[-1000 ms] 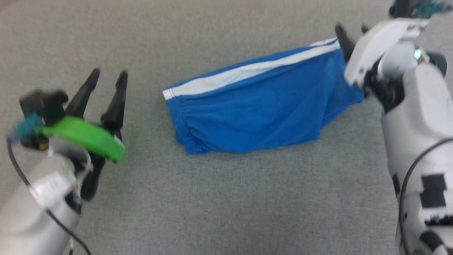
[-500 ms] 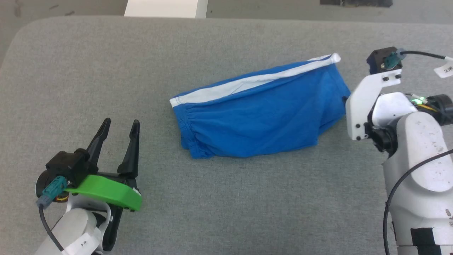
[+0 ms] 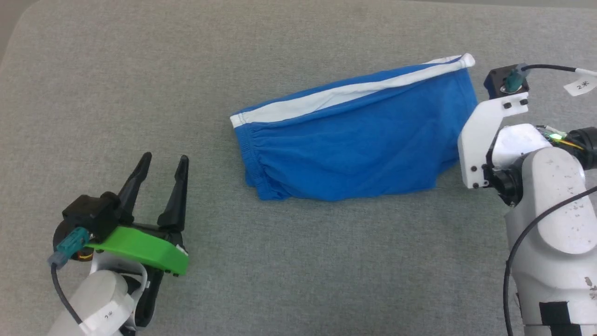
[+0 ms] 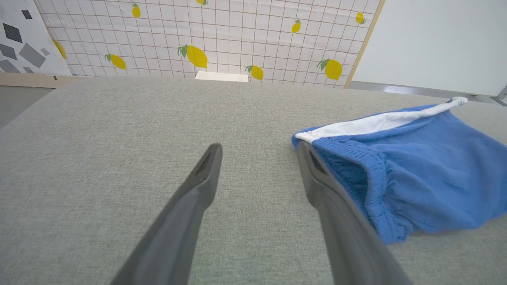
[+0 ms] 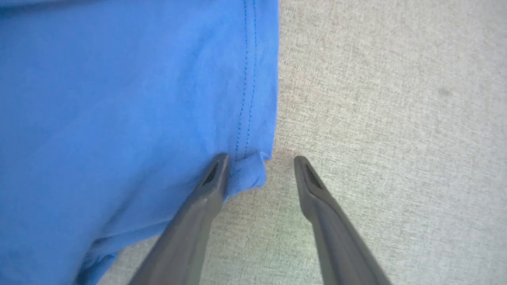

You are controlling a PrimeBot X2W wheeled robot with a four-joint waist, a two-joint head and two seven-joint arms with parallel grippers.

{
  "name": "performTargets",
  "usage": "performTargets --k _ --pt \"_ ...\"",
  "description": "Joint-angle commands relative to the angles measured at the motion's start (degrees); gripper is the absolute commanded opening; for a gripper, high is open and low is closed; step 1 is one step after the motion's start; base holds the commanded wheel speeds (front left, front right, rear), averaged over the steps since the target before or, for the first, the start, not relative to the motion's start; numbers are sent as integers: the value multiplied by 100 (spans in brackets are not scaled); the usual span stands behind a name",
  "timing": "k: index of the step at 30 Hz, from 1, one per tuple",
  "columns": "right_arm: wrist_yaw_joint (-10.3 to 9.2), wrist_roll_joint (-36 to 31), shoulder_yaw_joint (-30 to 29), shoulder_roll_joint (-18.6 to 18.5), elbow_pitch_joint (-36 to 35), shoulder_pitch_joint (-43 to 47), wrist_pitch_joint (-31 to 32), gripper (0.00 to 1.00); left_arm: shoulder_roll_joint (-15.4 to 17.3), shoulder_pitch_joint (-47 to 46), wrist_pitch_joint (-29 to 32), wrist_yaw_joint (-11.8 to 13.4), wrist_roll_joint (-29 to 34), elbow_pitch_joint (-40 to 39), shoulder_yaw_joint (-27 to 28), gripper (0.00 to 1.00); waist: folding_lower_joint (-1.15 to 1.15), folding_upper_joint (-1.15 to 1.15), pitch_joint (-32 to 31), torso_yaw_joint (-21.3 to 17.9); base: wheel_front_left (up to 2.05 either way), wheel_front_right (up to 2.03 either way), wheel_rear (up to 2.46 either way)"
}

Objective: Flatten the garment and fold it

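- Blue shorts (image 3: 354,140) lie near the middle of the desk (image 3: 298,270). They look doubled leg over leg, with the waistband (image 3: 254,158) toward the robot's left and the leg hem (image 5: 247,99) toward its right. A white stripe (image 3: 345,93) runs along the far edge.
- A second ago the right arm was raised by the far hem corner. It has since dropped beside the hem end, and that end now reads squarer and more drawn out than half a second back. The head camera also shifted, so part of that difference may be framing.
- The right tool (image 5: 261,158) now straddles a hem corner. Its fingers are spread, one lying on the cloth and the other over bare desk, and nothing is pinched yet.
- My reading is that the flattening is still under way. A grasp on this corner comes next, probably to tug the leg straight before any fold.
- The cloth is a thin, soft knit that sags into shallow wrinkles. The waistband is gathered and puckered by its elastic, while the hem is flat with a double row of stitching.
- The desk cover is a grey, coarse-woven fabric, matte and slightly grippy-looking, so the shorts may drag rather than slide.
- The left tool (image 3: 165,158) waits with its fingers wide apart and empty, set well to the left of the waistband and nearer the robot.
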Motion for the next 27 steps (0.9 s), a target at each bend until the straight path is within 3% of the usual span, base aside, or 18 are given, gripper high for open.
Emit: performTargets --k 1,6,13,18,25,26,27 --pt "-9 52 33 6 38 177 59 0 -45 -44 122 -32 -104 -66 -14 100 0 0 -13 -25 0 0 0" --pt "-9 46 6 6 -108 182 -16 0 -221 -211 986 -31 -577 -447 -204 100 0 0 -59 -60 0 0 0" --pt "-9 123 116 6 -188 162 -147 0 -313 -565 2622 512 -761 -492 -657 100 0 0 -63 -176 0 0 0" --pt "-9 211 271 6 -259 147 -163 0 -371 -837 3165 765 -736 -284 -803 100 0 0 22 -278 0 0 0" --pt "-9 267 391 6 -357 166 -131 0 -314 -1030 3580 850 -619 204 -1017 100 0 0 102 -377 0 0 0" --pt "-9 277 401 6 -368 171 -127 0 -327 -1035 3582 848 -637 260 -1015 19 0 0 108 -391 0 0 0" --pt "-9 285 409 6 -376 175 -125 0 -328 -1032 3588 835 -652 300 -1019 0 0 0 113 -403 0 0 0"
